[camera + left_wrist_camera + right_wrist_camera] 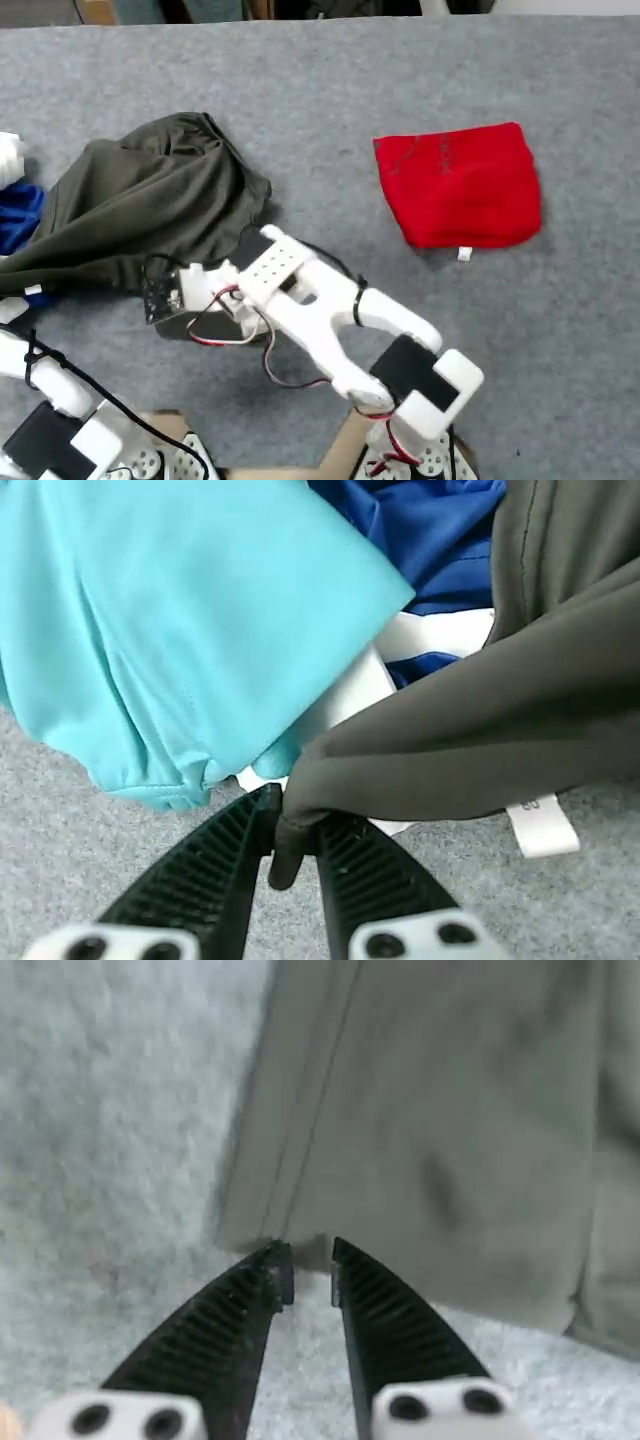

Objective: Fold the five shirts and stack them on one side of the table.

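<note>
Left claw (pixel 295 832) is clamped on a bunched corner of the crumpled olive-green fabric shirt (pixel 150 200). Right claw (pixel 310 1265) is narrow, its tips slightly apart at the same shirt's hem corner, likely so the pair can stretch it flat on the grey felt counter (pixel 330 90) for folding. That shirt spans from one claw to the other, with the loose turquoise shirt (pixel 170 630) and blue shirt (pixel 430 530) just beside the left claw. The folded red fabric shirt (pixel 460 185) lies well apart, probably starting the stack.
</note>
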Motion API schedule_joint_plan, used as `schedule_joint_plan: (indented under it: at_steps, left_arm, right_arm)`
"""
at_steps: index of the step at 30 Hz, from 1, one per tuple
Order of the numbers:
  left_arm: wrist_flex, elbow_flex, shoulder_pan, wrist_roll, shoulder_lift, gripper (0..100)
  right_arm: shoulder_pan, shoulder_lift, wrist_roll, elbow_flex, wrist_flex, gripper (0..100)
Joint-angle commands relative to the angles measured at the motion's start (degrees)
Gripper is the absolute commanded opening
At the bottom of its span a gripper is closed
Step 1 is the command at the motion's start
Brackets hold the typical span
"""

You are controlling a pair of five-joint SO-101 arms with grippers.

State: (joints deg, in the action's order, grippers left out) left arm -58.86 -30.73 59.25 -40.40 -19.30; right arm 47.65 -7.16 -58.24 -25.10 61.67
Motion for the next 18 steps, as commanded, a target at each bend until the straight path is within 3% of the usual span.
schedule_joint_plan:
  at_steps: [1, 5, 10, 18]
  left_arm:
    - [0.8, 0.4, 0.1, 1.3, -2.0, 3]
    - [0.8, 0.7, 0.0, 2.0, -2.0, 3]
    - [0.8, 0.7, 0.0, 2.0, -2.0, 3]
    - [0.9, 0.7, 0.0, 1.8, -2.0, 3]
  right_arm:
    - [2.0, 2.1, -0.7, 0.0, -1.5, 7.7]
    - [2.5, 2.2, -0.7, -0.6, -1.5, 8.0]
    - [2.4, 2.7, -0.7, -2.4, -0.8, 15.2]
    - [2.5, 6.0, -1.5, -2.9, 2.7, 15.5]
